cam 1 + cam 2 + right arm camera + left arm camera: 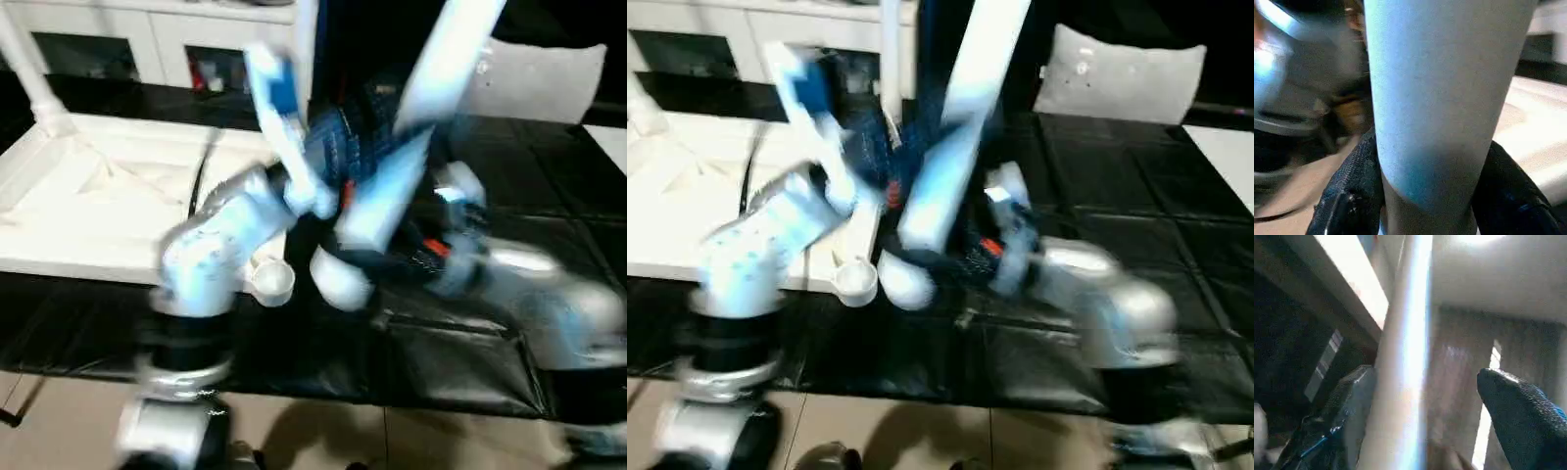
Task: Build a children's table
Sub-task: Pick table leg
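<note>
The right gripper (1430, 196) clamps a tapered white leg (411, 127), tilted beside the upturned tabletop (88, 206) (corner socket nearest); the left gripper (1425, 421) stands wide around it.

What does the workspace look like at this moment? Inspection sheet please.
Surface: black padded mat over a pale tiled floor.
Job's things: white tabletop lying underside up, two legs already standing in the far corner sockets; another table leg held tilted above the near corner socket.
Clutter: nothing seen.
Grippers: right gripper clamped on the held leg; left gripper open, the leg between its fingers.
Cables: thin dark line across the tabletop, possibly a cable.
Surroundings: white cabinet with glass doors behind.
</note>
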